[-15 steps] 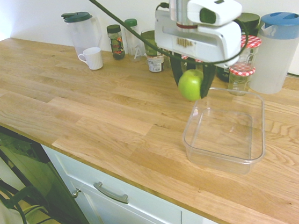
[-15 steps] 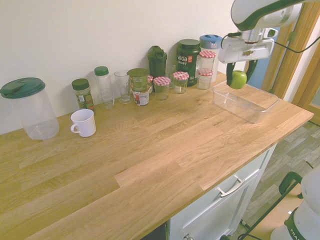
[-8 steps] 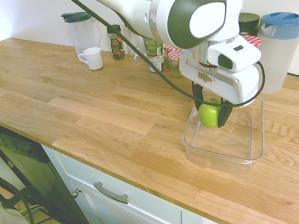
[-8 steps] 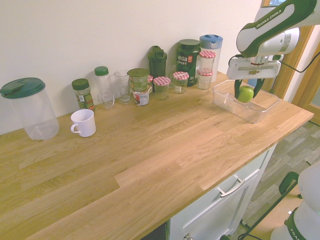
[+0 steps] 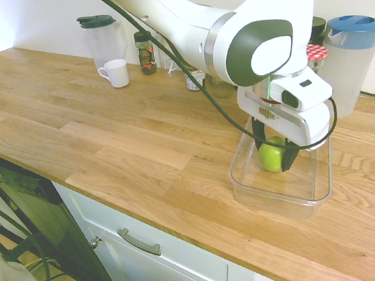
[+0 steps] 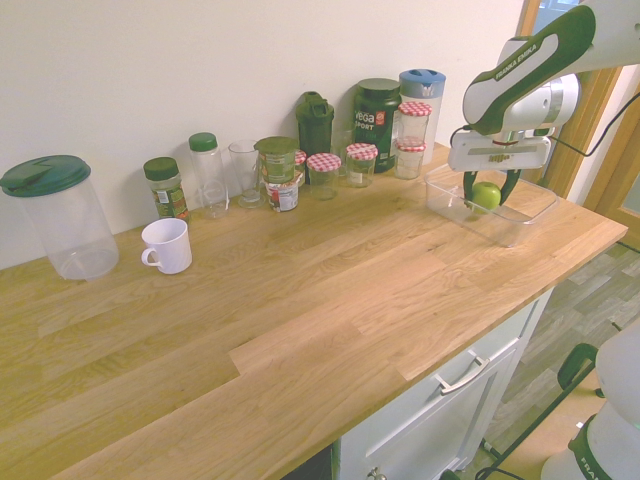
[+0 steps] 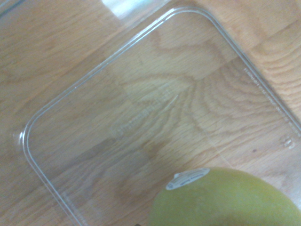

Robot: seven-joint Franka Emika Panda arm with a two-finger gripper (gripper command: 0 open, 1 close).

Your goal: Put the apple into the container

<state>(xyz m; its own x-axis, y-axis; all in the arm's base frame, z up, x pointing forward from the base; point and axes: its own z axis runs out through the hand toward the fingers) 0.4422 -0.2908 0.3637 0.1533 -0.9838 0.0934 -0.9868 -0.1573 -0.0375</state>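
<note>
At 4 o'clock on the tabletop (image 5: 140,139), as the first exterior view shows it, the container (image 5: 316,200) has the apple (image 5: 272,154) within its outline, slightly toward 11 o'clock of its middle. End effector (image 6: 487,200) clamped on the apple, one finger on either flank. Side grip presumably chosen to leave the underside free for setting down; downward pose suits the open top. Contact with the container floor: cannot tell. (Sticker (image 7: 188,180) faces the wrist camera; handy marker.)

Contents: the apple hangs or rests inside the container, grip unreleased. Frosted pitcher (image 5: 352,71) at 1 o'clock from it, lidded, contents not legible. White mug (image 5: 117,74) at 10 o'clock, interior not readable.

Judgement: placing nearly complete. Next, confirm support, spread the fingers, lift straight up. Risk: early release could roll the apple against a wall.
</note>
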